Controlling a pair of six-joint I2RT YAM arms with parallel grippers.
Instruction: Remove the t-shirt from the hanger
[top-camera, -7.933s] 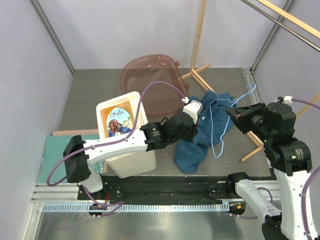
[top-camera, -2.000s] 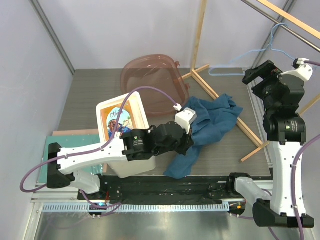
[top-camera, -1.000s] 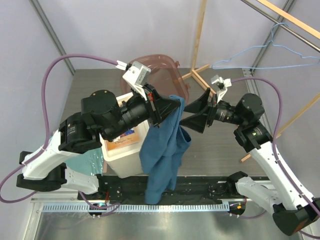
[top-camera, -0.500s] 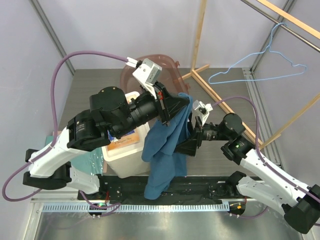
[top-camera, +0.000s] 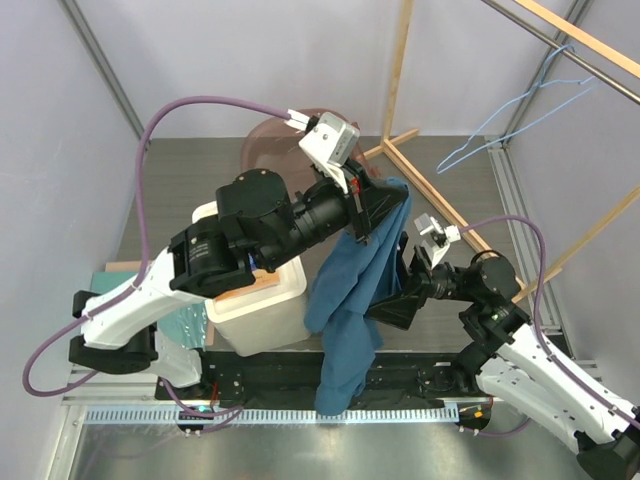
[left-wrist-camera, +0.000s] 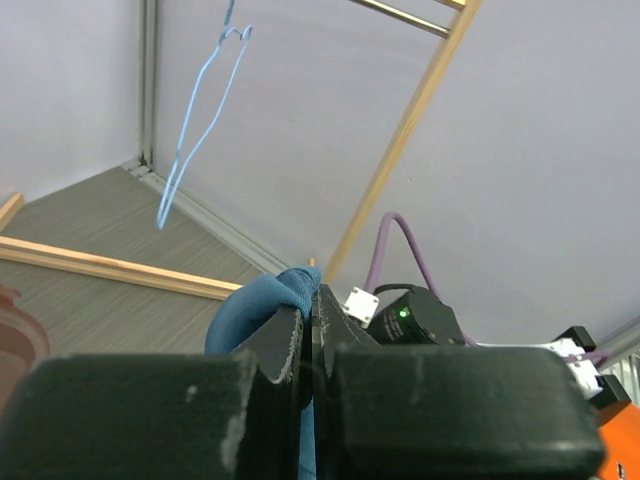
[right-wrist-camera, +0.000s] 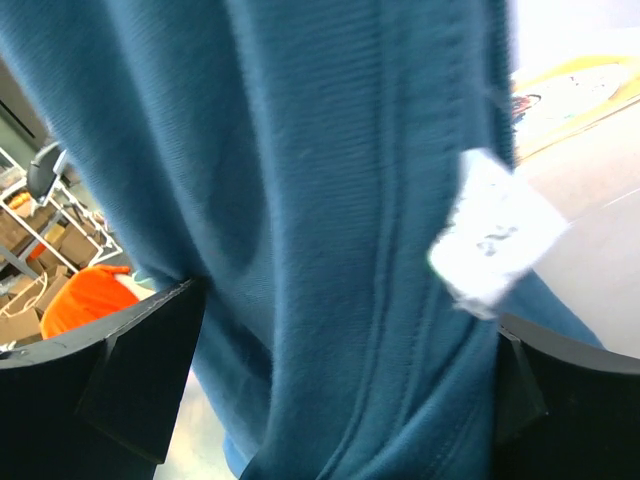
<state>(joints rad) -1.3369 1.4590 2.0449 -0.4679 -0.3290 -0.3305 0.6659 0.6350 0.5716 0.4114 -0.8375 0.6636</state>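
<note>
White box (top-camera: 270, 315) sits at the near left of the table (top-camera: 180, 190), and the left arm crosses right over its opening, so only a sliver of orange shows at the rim and the contents can't be made out. Behind it, the brownish see-through basin (top-camera: 262, 150) peeks past the arm, and its inside is hidden too.

Left arm is up high, reaching across toward the middle, wrist well above the table. The left gripper (top-camera: 385, 205) pinches the top edge of the t-shirt (top-camera: 355, 290), and the left wrist view confirms it: the left gripper (left-wrist-camera: 313, 330) has its jaws pressed together with a fold of the t-shirt (left-wrist-camera: 270, 300) bunched at the tips.

Right arm comes in low from the near right, forearm stretched toward the hanging cloth. The right gripper (top-camera: 395, 300) is spread wide at the cloth's mid-height. From its own camera the fingers (right-wrist-camera: 130, 370) stand far apart at either edge, with the t-shirt (right-wrist-camera: 330, 200) filling the whole gap between them. Whether they touch it I can't tell.

The shirt hangs as one long dark teal drape, from the left jaws down past the table's near edge, ribbed and creased, with a small white label (right-wrist-camera: 495, 235) showing.

And the hanger (top-camera: 500, 118)? Bare, light-blue wire, hooked on the rack pole (top-camera: 560, 30) at far right, well apart from the shirt. The left wrist view shows the hanger (left-wrist-camera: 190, 140) dangling free.
</note>
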